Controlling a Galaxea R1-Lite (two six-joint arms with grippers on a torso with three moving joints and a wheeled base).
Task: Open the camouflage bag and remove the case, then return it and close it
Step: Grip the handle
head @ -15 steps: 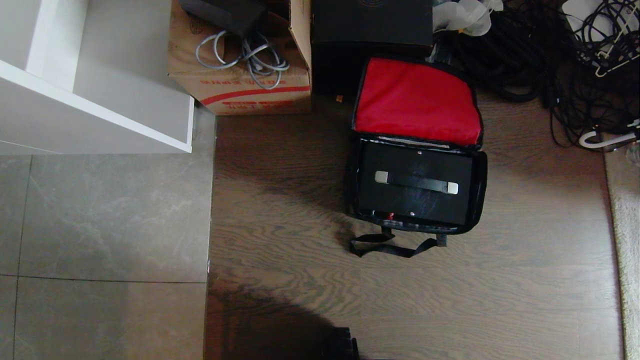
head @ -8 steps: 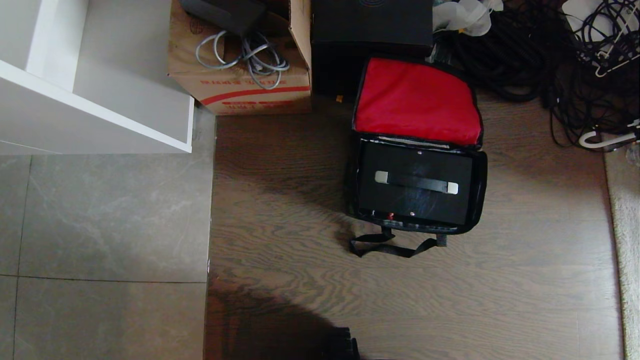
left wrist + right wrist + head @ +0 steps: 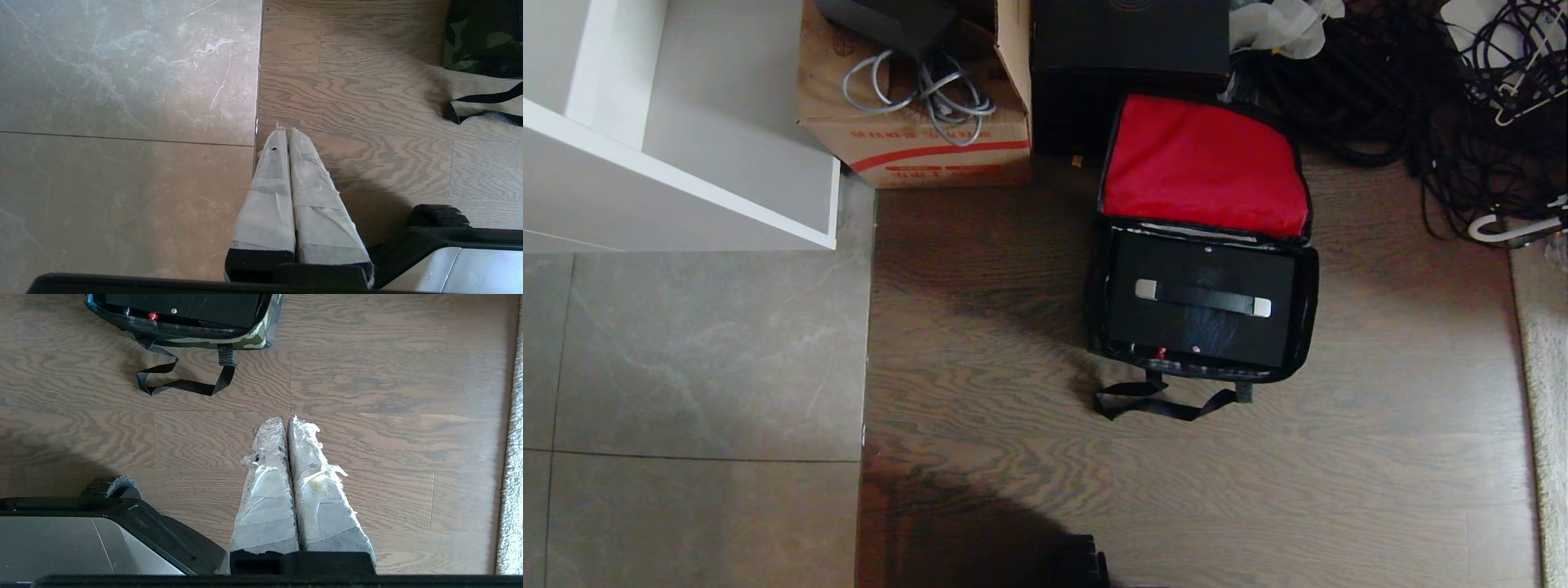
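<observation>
Your camouflage bag (image 3: 1308, 282) sits open on the wood floor (image 3: 980, 343), red lid lining up, with the case (image 3: 1201, 300) inside. Your left gripper (image 3: 284, 131) and right gripper (image 3: 287, 419) hang empty over the floor, fingers pressed together.

floor: dark brown wood-grain plank floor (image 3: 1013, 327) meets grey marbled stone tile (image 3: 686, 343) on robot's left, straight seam between. on planks: boxy green camouflage fabric bag (image 3: 1308, 294), lid open showing red lining, black rectangular hard case (image 3: 1201, 327) inside; bag's black webbing strap (image 3: 1160, 404) looped flat on planks in front. brown cardboard carton (image 3: 915, 139) and tall plain black box (image 3: 1127, 65) behind bag, side by side. tangle of black cables (image 3: 1421, 106) at far right. pale fuzzy rug edge (image 3: 1547, 367) along right side.
</observation>
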